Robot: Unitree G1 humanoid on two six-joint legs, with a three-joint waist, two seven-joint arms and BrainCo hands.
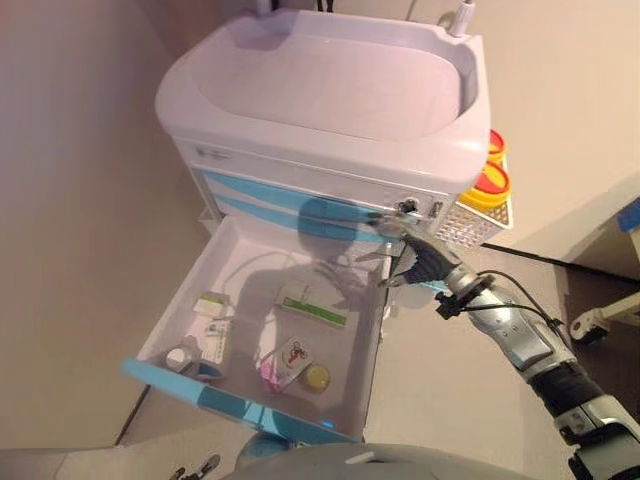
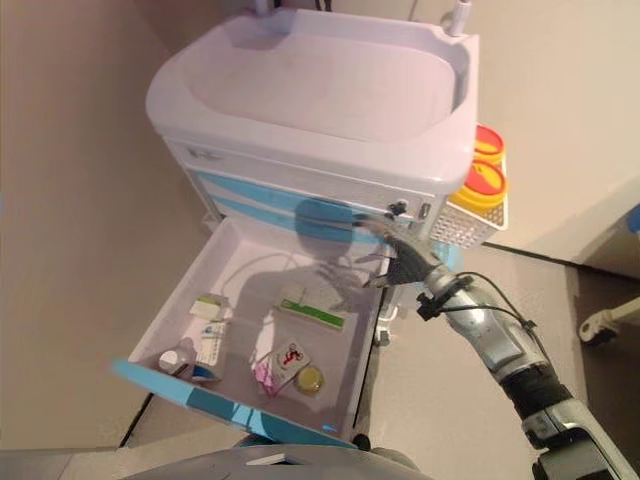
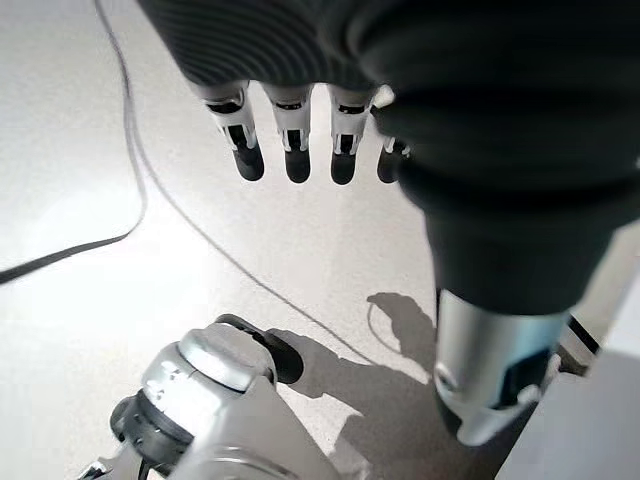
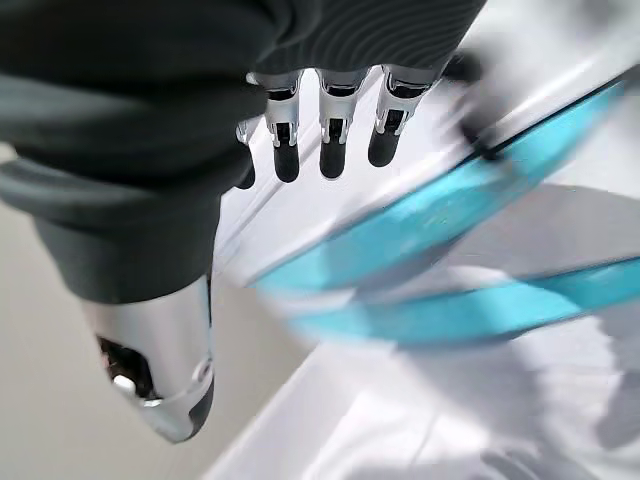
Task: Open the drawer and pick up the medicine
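Observation:
The white cart's (image 1: 330, 85) lowest drawer (image 1: 262, 262) is pulled far out, its blue front (image 1: 232, 405) nearest me. Inside lie a flat white box with a green stripe (image 1: 312, 306), two small white-and-green boxes (image 1: 214, 322) at the left, a small bottle (image 1: 180, 358), a pink-and-white packet (image 1: 286, 362) and a round yellow item (image 1: 318, 377). My right hand (image 1: 420, 262) hovers over the drawer's right rear corner, just below the cart's blue drawer fronts (image 4: 450, 215), fingers (image 4: 335, 140) straight and holding nothing. My left hand (image 3: 296, 140) hangs open over the floor, its fingertips just showing at the bottom edge of my left eye view.
A white perforated basket (image 1: 470, 222) with yellow red-lidded containers (image 1: 490, 182) hangs on the cart's right side. A beige wall runs along the left. At the far right a white wheeled leg (image 1: 603, 320) stands on the floor.

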